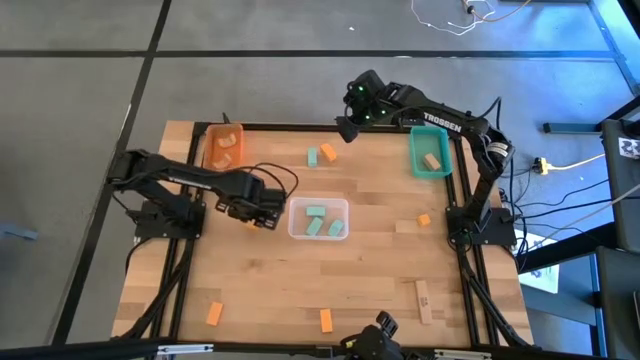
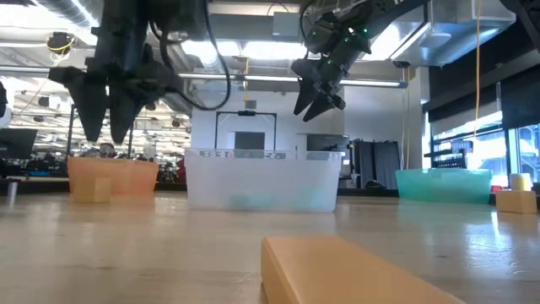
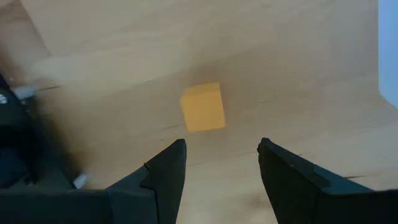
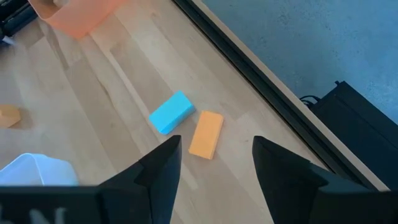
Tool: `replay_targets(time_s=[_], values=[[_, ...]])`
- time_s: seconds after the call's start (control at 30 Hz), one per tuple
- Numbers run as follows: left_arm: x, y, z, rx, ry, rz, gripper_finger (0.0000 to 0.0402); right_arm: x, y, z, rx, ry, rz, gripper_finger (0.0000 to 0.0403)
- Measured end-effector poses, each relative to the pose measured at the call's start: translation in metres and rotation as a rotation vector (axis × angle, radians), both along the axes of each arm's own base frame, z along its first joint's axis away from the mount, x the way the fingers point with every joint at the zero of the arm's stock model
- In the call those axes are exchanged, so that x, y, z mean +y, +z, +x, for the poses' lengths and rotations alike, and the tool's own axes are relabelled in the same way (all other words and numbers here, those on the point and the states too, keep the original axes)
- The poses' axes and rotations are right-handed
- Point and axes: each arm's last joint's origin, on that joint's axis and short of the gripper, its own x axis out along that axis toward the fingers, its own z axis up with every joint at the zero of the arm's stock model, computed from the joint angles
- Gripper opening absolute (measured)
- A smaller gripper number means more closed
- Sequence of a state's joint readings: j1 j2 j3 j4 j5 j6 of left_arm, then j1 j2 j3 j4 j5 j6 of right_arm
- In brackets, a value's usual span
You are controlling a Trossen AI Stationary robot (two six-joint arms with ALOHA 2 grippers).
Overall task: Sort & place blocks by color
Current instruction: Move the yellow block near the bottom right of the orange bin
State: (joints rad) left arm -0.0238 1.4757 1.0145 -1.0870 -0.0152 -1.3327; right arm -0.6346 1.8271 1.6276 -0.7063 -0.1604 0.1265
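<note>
My left gripper (image 1: 262, 216) hangs open, fingers pointing down, above a small orange block (image 3: 203, 107) that lies flat on the table just left of the clear tray (image 1: 318, 236). The block lies ahead of the fingers, not between them. My right gripper (image 1: 348, 128) stands open and tilted down near the far edge, above a mint green block (image 4: 170, 112) and an orange block (image 4: 206, 134) that lie side by side. Both grippers touch nothing. The clear tray holds mint green blocks (image 1: 318, 212). The orange tray (image 1: 208, 150) holds tan blocks. The teal tray (image 1: 415, 155) holds one tan block.
Loose blocks lie about the table: an orange one (image 1: 424, 220) at the right, two orange ones (image 1: 214, 313) (image 1: 326, 320) by the near edge, and a tan one (image 1: 424, 300) at the near right. Bare wood lies between the clear tray and the near edge.
</note>
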Motion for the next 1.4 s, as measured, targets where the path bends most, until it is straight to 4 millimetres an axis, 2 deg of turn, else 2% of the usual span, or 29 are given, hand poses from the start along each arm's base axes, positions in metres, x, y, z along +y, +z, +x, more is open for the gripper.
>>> replay_targets(time_s=[0.23,0.47,0.73,1.2,1.4], values=[[-0.006,-0.019,0.009,0.080,-0.022,-0.002,0.0189,0.000,0.000,0.000,0.000,0.001,0.001,0.0197],[-0.006,-0.026,0.011,0.108,-0.035,0.083,0.0189,0.000,0.001,0.000,0.000,0.003,-0.002,0.0197],[-0.004,-0.037,0.006,0.124,0.003,0.079,0.0189,0.000,0.001,0.000,0.001,0.006,-0.004,0.0197],[-0.004,-0.039,0.008,0.097,0.028,0.082,0.0189,0.000,0.001,0.000,0.001,0.007,-0.004,0.0197],[-0.004,-0.048,0.011,0.132,0.026,0.085,0.0189,0.000,0.001,0.000,0.001,0.007,-0.004,0.0197]])
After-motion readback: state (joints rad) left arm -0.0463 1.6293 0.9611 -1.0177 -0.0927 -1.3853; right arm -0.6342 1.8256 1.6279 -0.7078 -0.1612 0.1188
